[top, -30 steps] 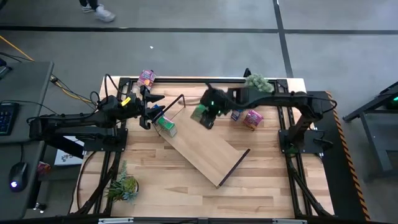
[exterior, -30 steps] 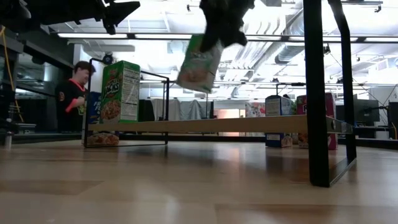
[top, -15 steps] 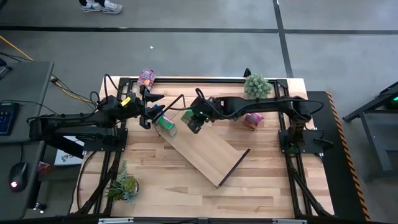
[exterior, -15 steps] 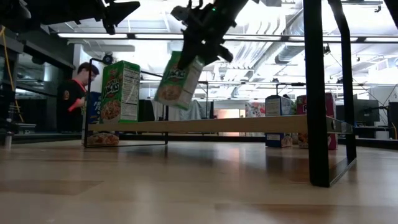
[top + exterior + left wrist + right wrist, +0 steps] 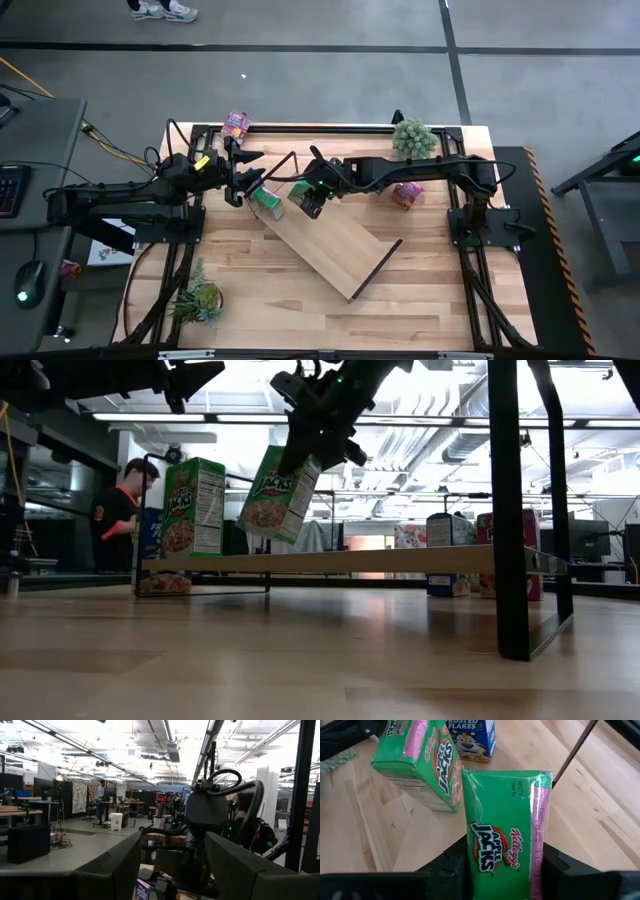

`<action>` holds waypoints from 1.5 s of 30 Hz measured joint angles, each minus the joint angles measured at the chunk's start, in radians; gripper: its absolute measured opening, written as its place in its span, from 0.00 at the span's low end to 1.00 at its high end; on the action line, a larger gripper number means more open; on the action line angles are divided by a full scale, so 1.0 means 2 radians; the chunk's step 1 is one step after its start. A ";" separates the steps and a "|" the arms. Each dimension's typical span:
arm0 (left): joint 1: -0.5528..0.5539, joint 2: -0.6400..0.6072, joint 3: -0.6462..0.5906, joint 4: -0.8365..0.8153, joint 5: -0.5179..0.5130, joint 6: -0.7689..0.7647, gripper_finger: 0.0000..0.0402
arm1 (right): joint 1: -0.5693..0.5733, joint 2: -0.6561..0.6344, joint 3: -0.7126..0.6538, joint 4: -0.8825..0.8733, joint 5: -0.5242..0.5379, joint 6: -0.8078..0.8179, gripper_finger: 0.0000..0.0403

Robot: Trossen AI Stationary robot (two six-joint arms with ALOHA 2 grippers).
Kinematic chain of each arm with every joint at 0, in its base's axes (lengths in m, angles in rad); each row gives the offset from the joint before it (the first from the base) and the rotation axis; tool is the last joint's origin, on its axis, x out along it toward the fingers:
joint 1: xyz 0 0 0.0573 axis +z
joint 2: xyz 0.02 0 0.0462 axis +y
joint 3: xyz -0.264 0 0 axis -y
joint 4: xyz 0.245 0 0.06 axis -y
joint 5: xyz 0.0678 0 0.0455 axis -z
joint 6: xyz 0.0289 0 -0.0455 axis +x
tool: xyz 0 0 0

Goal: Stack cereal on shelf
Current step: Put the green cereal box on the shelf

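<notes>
Above shelf (image 5: 330, 560), green cereal box (image 5: 277, 494) tilted, long axis near-upright

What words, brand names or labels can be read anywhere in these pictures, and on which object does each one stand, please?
"APPLE JACKS" and "Kellogg's": on the held green cereal box in the right gripper.
"BEST IF USED BY": small print on that same box.
"APPLE JACKS", upside down: on the second green cereal box standing on the shelf.
"FLAKES", with a cut-off word above: on the blue cereal box.
The nutrition panel in the low view is too small to read.
</notes>
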 joint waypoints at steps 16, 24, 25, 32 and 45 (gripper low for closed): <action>0.000 0.000 0.000 -0.001 0.002 0.000 0.52 | 0.000 0.000 0.000 -0.013 -0.005 -0.001 0.35; 0.000 0.000 0.000 -0.001 0.002 0.000 0.52 | 0.000 0.000 0.000 -0.019 -0.004 0.001 0.35; 0.000 0.000 0.000 -0.001 0.003 0.000 0.52 | 0.000 0.000 0.000 -0.019 -0.004 0.002 0.35; 0.000 0.000 0.000 0.000 0.003 0.000 0.52 | 0.000 0.000 0.000 -0.019 -0.003 -0.001 0.35; 0.000 0.000 0.000 0.013 0.002 0.001 0.52 | -0.001 0.000 0.000 -0.019 -0.002 -0.015 0.35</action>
